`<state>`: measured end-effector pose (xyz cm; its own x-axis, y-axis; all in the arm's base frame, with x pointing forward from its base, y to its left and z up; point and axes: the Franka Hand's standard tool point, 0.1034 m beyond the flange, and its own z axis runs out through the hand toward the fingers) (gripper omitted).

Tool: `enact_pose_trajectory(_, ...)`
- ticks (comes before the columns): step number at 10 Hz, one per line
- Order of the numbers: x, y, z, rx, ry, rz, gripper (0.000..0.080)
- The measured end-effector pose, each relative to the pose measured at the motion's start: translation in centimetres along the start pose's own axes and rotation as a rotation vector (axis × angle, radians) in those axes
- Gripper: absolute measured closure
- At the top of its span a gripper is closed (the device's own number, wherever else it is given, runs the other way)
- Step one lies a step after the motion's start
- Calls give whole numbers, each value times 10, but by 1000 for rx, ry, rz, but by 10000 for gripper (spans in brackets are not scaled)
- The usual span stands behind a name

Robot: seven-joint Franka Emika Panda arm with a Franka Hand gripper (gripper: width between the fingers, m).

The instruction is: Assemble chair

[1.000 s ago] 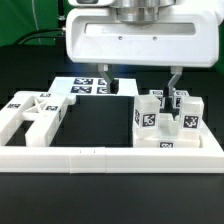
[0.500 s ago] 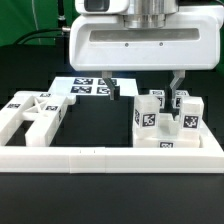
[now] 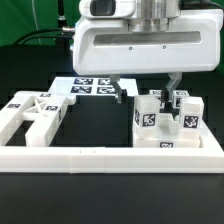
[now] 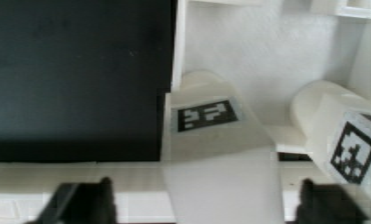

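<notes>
The hand [image 3: 146, 92] hangs low with its fingers either side of a chunky white plastic square post [image 3: 147, 113], apparently lined up to close on its flat sides and turn it in place; the jaws stand partly open with a gap on each side in the wrist view, so nothing is held. The post, smooth, blocky and bearing a black-and-white square tag, sits on a white raised base at the exterior view's right, just beside a similar tagged white post [image 3: 186, 112] and near the long white L-shaped border rail [image 3: 110, 157]
</notes>
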<state>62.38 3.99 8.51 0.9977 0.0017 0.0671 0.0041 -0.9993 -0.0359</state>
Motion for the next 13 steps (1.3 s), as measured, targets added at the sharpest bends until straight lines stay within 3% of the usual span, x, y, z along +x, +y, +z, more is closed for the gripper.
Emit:
enact_pose_trajectory(1,0,0,0,0,0,15,408)
enact_pose_trajectory(2,0,0,0,0,0,29,518)
enact_pose_trajectory(9,0,0,0,2,0,431,518)
enact_pose_trajectory(13,-1,-4,0,4,6,804,518)
